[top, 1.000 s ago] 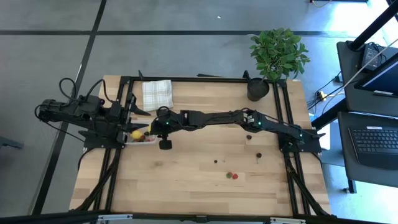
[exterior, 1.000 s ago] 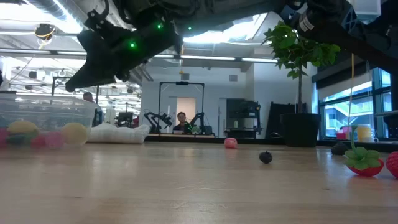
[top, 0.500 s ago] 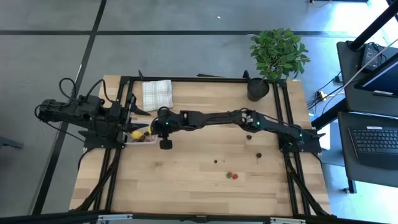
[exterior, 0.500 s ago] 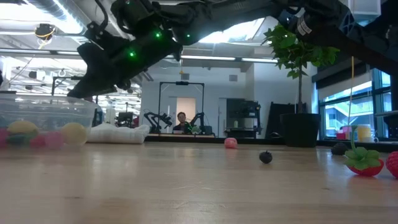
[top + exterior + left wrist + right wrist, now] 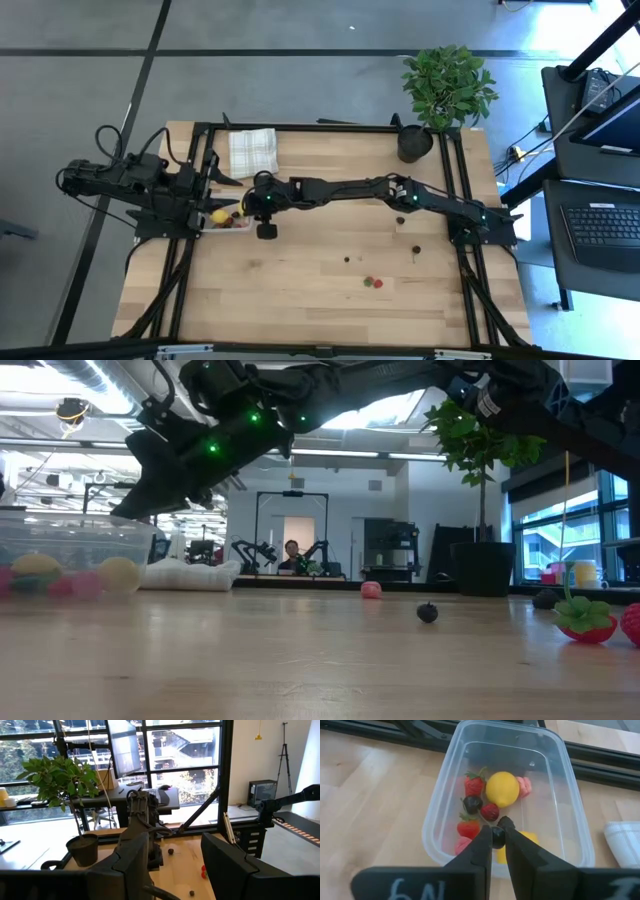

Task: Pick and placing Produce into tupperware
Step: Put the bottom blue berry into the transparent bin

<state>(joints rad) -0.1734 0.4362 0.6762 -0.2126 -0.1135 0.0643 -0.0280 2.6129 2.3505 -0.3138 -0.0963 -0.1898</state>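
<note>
The clear tupperware [image 5: 470, 795] stands at the table's left side [image 5: 228, 222]. In it lie a yellow lemon [image 5: 502, 789], strawberries [image 5: 474, 785], pink pieces and dark cherries. My right gripper [image 5: 498, 834] reaches across from the right and hangs over the container [image 5: 243, 206], shut on a small dark cherry [image 5: 497, 837]. My left gripper [image 5: 172, 865] waits open, with nothing between its fingers, at the table's left edge [image 5: 205, 185]. More produce lies loose on the table: strawberries [image 5: 372, 283] and dark cherries [image 5: 347, 260]. My right gripper pinches the small dark cherry [image 5: 497, 838] between its two fingertips. The fingers slant down from the table's right side. The cherry hangs above the open container, over the pieces lying inside.
A folded checked cloth [image 5: 252, 152] lies behind the container, and a potted plant [image 5: 415, 142] stands at the far right corner. Black frame rails run along the table's left and right sides. Bare wood stretches across the middle and the near side.
</note>
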